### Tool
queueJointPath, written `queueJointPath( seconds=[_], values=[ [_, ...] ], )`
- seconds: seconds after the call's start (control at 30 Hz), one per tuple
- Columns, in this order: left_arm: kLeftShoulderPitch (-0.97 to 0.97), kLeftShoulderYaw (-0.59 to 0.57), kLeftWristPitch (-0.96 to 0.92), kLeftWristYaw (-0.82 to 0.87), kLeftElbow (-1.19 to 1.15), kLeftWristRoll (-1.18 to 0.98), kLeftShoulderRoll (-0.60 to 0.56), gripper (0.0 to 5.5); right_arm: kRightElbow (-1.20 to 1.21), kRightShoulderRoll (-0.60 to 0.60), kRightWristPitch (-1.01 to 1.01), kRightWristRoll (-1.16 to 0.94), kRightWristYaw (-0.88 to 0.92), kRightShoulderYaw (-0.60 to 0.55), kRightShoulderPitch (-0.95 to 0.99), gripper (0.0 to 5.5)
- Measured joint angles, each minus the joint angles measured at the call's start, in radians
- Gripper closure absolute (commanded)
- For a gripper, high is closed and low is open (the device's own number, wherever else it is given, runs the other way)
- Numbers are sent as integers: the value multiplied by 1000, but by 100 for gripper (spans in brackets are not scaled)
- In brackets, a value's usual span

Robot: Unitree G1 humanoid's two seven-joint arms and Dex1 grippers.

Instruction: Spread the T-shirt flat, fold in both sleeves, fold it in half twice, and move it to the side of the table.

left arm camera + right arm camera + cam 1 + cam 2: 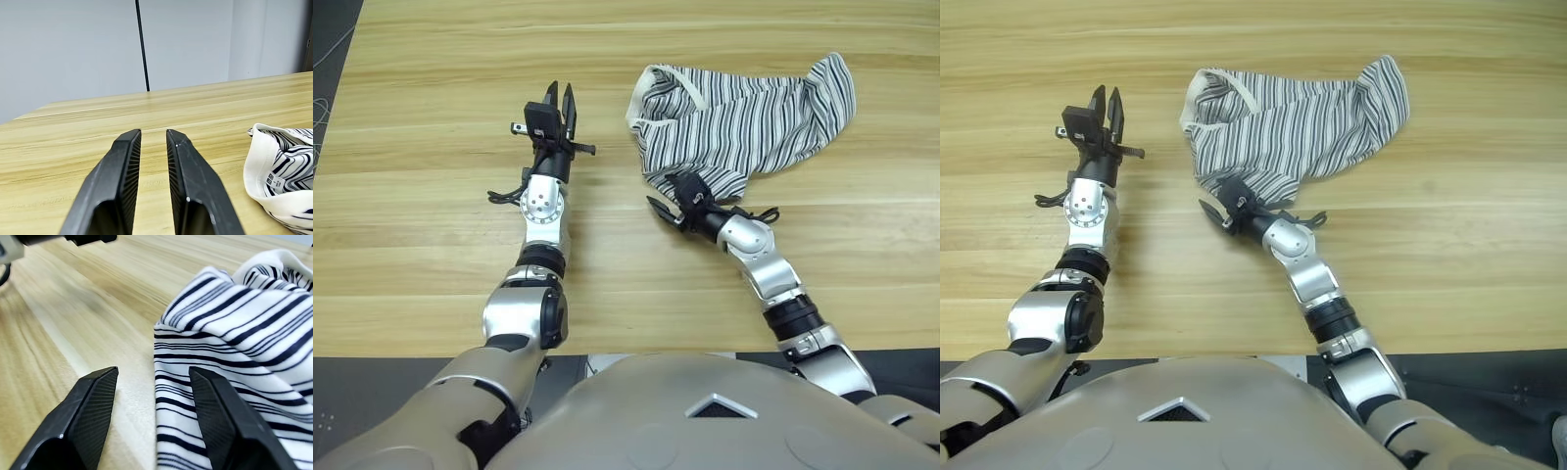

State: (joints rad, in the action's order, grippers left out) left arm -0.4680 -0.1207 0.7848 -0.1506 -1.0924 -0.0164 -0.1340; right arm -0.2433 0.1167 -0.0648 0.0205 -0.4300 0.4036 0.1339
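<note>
The T-shirt (pixel 744 117) is made of thin knit cloth with narrow dark and white stripes. It is bunched rather than spread: the cloth is heaped in soft folds, and one corner is raised into a rounded peak on the robot's right. A plain white ribbed collar (pixel 690 88) is seen at the far left end of the heap, and a small white label (pixel 274 180) is sewn inside it. The shirt is located on the right half of the table (pixel 431 98), towards its far side. The tabletop is formed of pale wooden planks with a lengthwise grain and a smooth matt finish.

The left gripper (pixel 562 98) is held over bare wood just left of the collar, apart from the cloth. Its black, wedge-shaped fingers (pixel 129 181) have finely ribbed inner faces and are set parallel with a narrow gap; nothing is held.

The right gripper (pixel 666 196) is positioned at the near edge of the shirt. Its fingers are spread wide, one over bare wood and one at the striped hem; no cloth is pinched.
</note>
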Motion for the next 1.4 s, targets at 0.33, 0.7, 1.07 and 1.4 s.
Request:
queueJointPath(
  seconds=[0.33, 0.7, 1.07, 1.4],
  values=[
    [0, 5, 0, 2, 1, 0, 10, 453, -85, -41, -172, -24, -51, -40, 108, 282],
    [0, 7, -2, 20, 14, 0, 23, 453, 24, -4, -464, -145, -214, -75, 124, 449],
    [0, 7, -17, 25, 14, 0, 26, 453, 259, 275, -517, -145, -378, -26, 42, 538],
    [3, 8, 22, -115, 59, -32, -16, 453, 461, 736, -389, -336, -853, -233, 48, 538]
  ],
)
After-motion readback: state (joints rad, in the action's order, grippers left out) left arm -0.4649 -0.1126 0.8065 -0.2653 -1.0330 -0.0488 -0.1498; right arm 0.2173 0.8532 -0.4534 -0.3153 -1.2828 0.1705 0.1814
